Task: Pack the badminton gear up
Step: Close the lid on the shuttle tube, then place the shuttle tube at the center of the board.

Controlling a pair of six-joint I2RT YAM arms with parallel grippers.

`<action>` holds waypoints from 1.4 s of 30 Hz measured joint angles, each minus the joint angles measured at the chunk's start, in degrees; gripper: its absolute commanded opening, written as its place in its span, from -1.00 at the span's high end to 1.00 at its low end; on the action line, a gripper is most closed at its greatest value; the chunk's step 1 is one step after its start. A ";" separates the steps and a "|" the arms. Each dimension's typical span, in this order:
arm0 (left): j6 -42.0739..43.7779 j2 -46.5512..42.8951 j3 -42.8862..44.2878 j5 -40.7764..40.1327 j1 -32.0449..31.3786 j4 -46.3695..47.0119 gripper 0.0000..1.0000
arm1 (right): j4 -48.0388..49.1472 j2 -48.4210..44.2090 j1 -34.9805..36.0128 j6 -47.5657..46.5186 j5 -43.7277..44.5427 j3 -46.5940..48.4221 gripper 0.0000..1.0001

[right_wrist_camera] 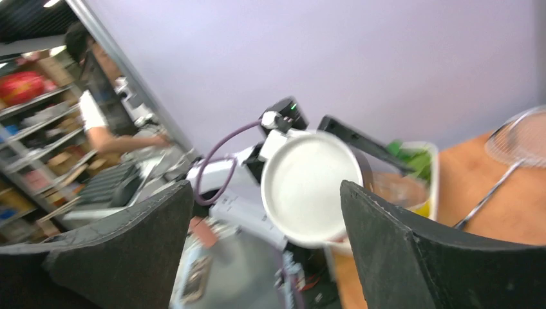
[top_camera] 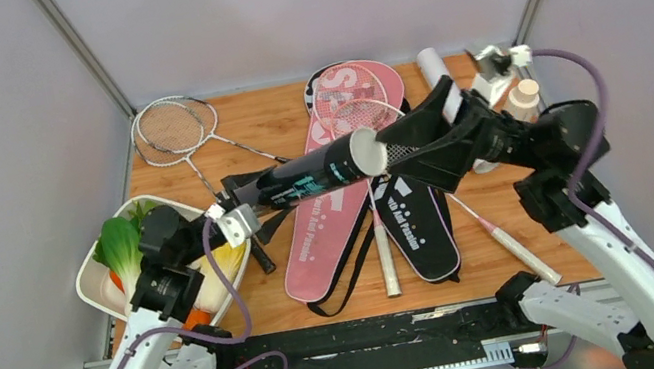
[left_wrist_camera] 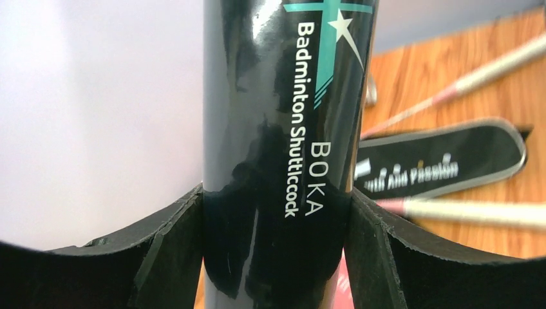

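A wood-grain tabletop [top_camera: 280, 112] boxed in by plain lavender walls carries a spread of badminton gear. At centre, the left gripper [top_camera: 240, 218] clamps both dark, rough-edged pads against a glossy black tube [top_camera: 302, 179], a long cylinder printed in white and teal with "Badminton Shuttlcock" and "BOKA". The tube is held off the table above the bags. Its long axis runs left to right, with the capped end sitting a little higher in the overhead view. Its flat, round white cap [right_wrist_camera: 302, 187] faces the right arm. The right gripper [top_camera: 388, 151] points at that end with its fingers spread wide. The cap sits just beyond their tips, and the gripper holds nothing. Beneath lie a pink racket bag [top_camera: 314, 248] and a black racket bag [top_camera: 420, 219], both soft and flat, with pink rackets [top_camera: 350, 104] on the pink bag's head. Two thin silver rackets [top_camera: 176, 130] lie at the far left. A white tube [top_camera: 435, 69] lies at the far right near a small tan-capped bottle [top_camera: 523, 97]. A white tray [top_camera: 89, 270] of leafy vegetables crowds the left arm.
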 measured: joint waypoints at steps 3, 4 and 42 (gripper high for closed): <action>-11.39 0.59 2.40 -2.34 -0.74 5.11 0.95 | -0.66 -4.92 0.00 -6.05 8.31 -0.33 -0.97; -15.28 1.05 3.39 -3.54 -0.85 6.21 0.94 | -0.52 -6.12 0.00 -7.82 10.47 -0.76 -0.99; -48.83 21.07 9.16 -13.03 -6.08 8.28 -0.72 | 4.98 24.59 -2.84 -16.55 24.33 1.64 0.31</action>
